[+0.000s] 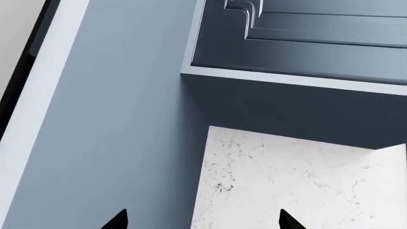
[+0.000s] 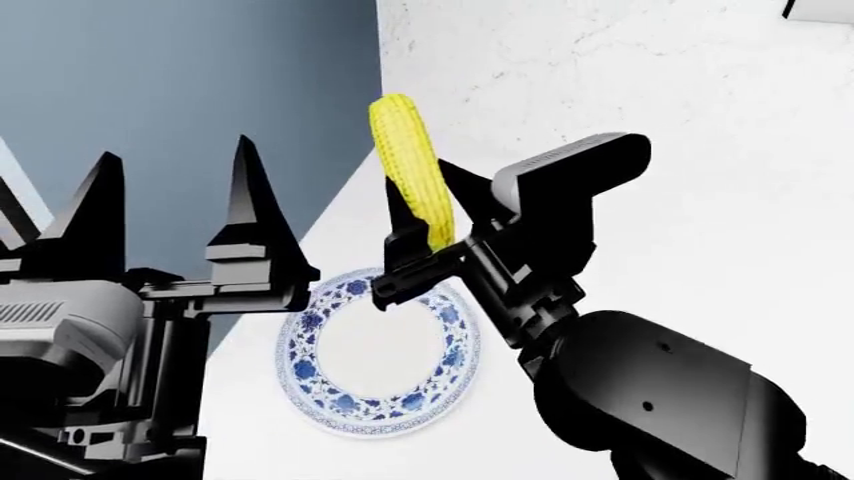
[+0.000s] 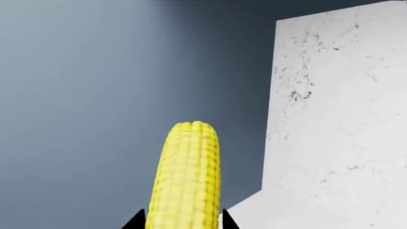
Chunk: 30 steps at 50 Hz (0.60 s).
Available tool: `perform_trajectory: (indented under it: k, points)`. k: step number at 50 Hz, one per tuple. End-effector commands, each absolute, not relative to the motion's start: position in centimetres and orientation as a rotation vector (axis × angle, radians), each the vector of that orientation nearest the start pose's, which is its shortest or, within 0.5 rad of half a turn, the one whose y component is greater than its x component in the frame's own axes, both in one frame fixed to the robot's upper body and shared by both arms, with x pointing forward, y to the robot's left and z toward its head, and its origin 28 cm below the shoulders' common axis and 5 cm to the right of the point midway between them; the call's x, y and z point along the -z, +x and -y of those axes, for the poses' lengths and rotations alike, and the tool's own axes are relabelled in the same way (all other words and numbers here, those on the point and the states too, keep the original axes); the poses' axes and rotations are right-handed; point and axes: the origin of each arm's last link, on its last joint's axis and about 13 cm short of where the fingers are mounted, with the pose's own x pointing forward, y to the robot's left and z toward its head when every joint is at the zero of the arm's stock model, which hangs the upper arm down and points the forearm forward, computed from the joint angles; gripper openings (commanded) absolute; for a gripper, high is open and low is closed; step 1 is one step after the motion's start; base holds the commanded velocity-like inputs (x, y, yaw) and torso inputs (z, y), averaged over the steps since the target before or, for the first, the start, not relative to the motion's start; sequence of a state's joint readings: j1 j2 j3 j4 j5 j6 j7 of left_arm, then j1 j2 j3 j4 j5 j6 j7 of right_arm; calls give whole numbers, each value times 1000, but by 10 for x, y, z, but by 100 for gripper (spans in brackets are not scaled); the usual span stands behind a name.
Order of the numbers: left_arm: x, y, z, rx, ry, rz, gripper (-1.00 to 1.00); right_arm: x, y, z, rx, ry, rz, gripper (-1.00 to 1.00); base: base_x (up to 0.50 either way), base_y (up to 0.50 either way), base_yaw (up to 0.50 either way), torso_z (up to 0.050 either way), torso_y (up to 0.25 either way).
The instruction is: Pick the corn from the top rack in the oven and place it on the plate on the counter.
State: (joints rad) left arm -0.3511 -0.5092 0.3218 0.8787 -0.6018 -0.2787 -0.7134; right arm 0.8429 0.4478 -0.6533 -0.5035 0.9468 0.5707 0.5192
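The right gripper (image 2: 424, 215) clenches the bright yellow corn cob (image 2: 412, 168), whose lower end is hidden, above the blue-rimmed white plate (image 2: 378, 415). The left gripper (image 2: 174, 195) hangs released, its arm cut off.

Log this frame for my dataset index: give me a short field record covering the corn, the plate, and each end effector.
corn: bright yellow cob, held in the air, tilted, free end pointing up and away from the robot
plate: white with blue floral rim, on the white counter, nothing on it
right end effector: shut on the corn's lower end, above the plate's far edge
left end effector: open, holding nothing, beside the plate
task stage: corn out of the oven, not yet on the plate
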Motion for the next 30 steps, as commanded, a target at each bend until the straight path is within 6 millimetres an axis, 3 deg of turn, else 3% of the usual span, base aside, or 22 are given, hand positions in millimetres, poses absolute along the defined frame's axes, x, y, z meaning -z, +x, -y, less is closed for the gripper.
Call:
perform_trajectory:
  k: [1, 11, 30]
  points:
    - [-211, 185, -192, 67, -217, 594, 100, -206, 273, 31, -537, -35, 165, -100, 0, 0, 0, 0, 0]
    - [-211, 185, -191, 69, -217, 595, 100, -186, 275, 28, -541, -37, 106, -100, 0, 0, 0, 1, 0]
    - [-210, 184, -191, 71, -217, 594, 100, -171, 267, 25, -565, -56, 63, -100, 0, 0, 0, 0, 1]
